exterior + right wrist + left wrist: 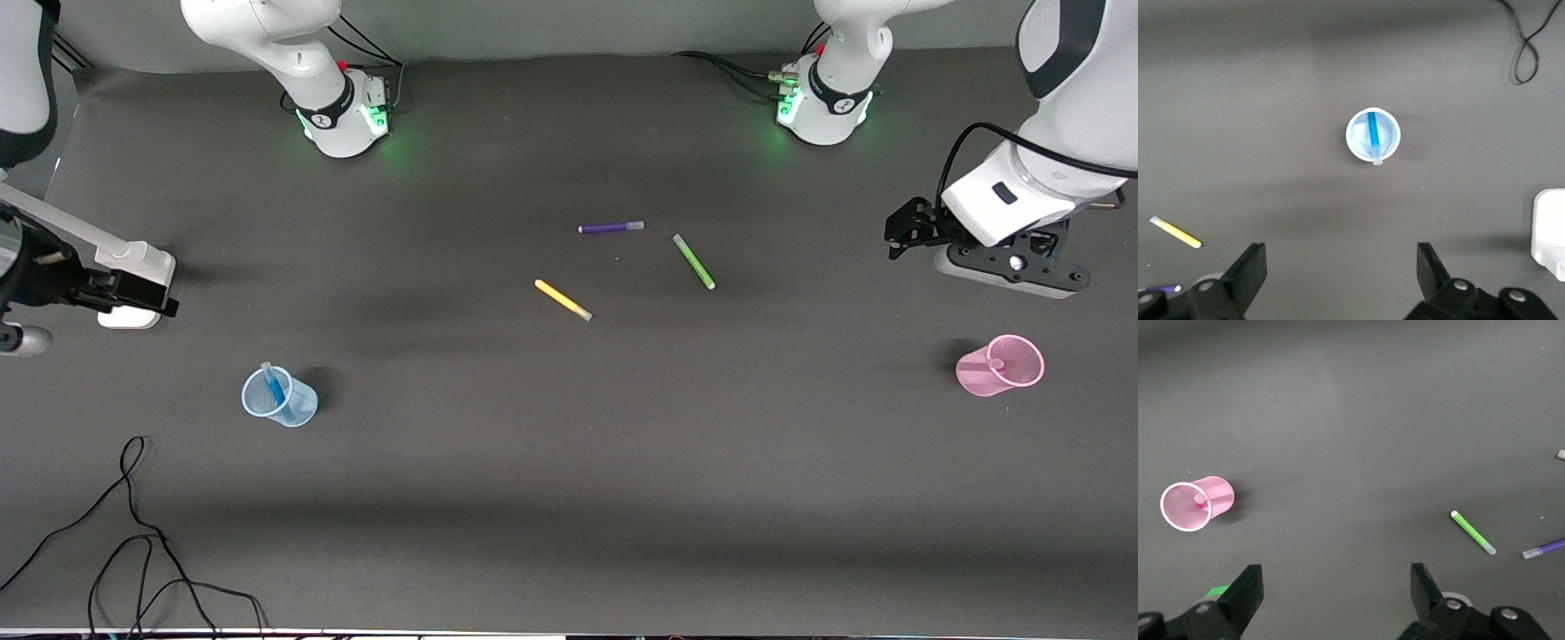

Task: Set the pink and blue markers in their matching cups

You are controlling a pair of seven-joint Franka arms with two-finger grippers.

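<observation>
The pale blue cup [302,404] stands toward the right arm's end of the table with the blue marker [276,388] upright in it, cap end up. The right wrist view shows the cup [1355,137] and marker [1373,137] from above. The pale pink cup [973,369] stands toward the left arm's end and holds the pink marker [994,363]; both show in the left wrist view, cup [1217,495] and marker [1199,500]. My left gripper [900,233] [1337,587] hangs open and empty above the table near the pink cup. My right gripper [147,300] [1341,263] hangs open and empty near the blue cup.
A purple marker [611,228], a green marker [693,261] and a yellow marker [563,300] lie loose mid-table. A white stand block [133,317] sits by the right gripper. A black cable [133,533] loops on the table's near corner at the right arm's end.
</observation>
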